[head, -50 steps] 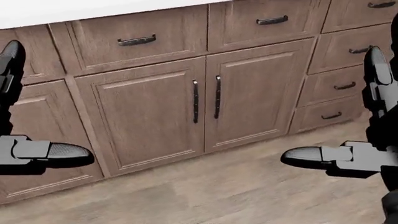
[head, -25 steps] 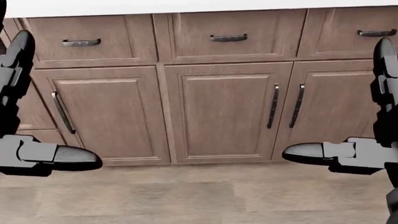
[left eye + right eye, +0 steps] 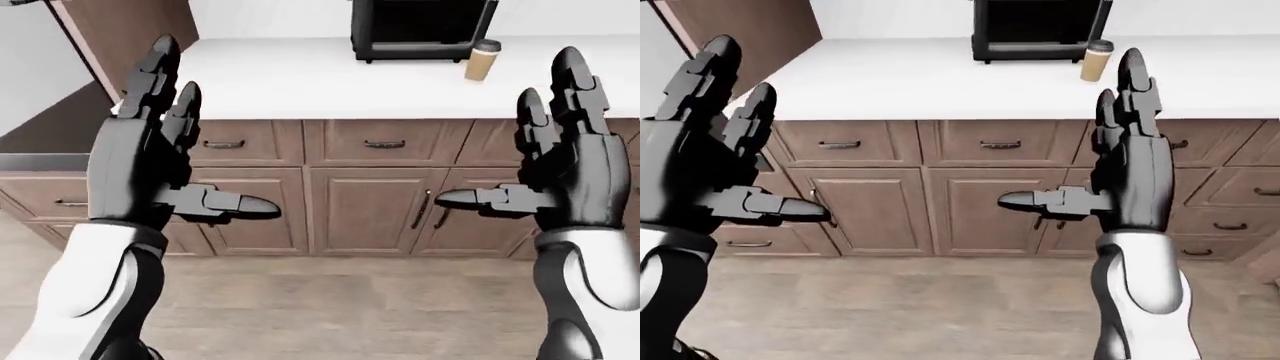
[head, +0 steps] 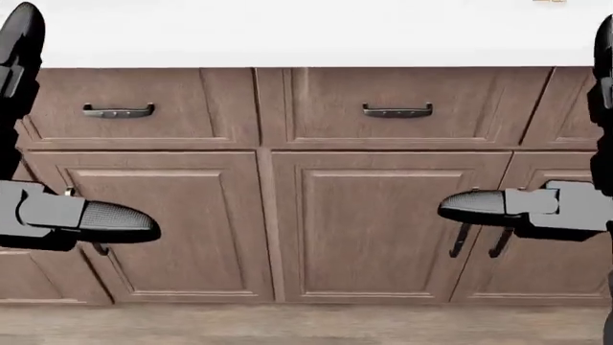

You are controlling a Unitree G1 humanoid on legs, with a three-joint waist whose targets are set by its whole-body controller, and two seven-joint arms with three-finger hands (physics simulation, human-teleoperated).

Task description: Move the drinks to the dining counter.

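A tan coffee cup with a dark lid [image 3: 482, 60] stands on the white counter [image 3: 300, 86], at the upper right of the left-eye view, just right of a black appliance [image 3: 418, 30]. My left hand [image 3: 175, 142] is raised at the left with its fingers spread and empty. My right hand [image 3: 535, 142] is raised at the right, also open and holding nothing. Both hands are well short of the cup, level with the cabinet fronts. In the head view only the thumbs [image 4: 105, 219] and finger edges show.
Brown wooden drawers and cabinet doors with dark handles [image 4: 397, 110] run under the counter. A tall brown cabinet [image 3: 120, 30] stands at the upper left, with a lower grey-topped unit [image 3: 40, 161] beside it. Wood-look floor [image 3: 340, 300] lies between me and the cabinets.
The whole head view has shifted: the camera has turned and tilted up, so the cabinets now sit square and the white counter top fills the upper edge. Both hands keep their open pose.
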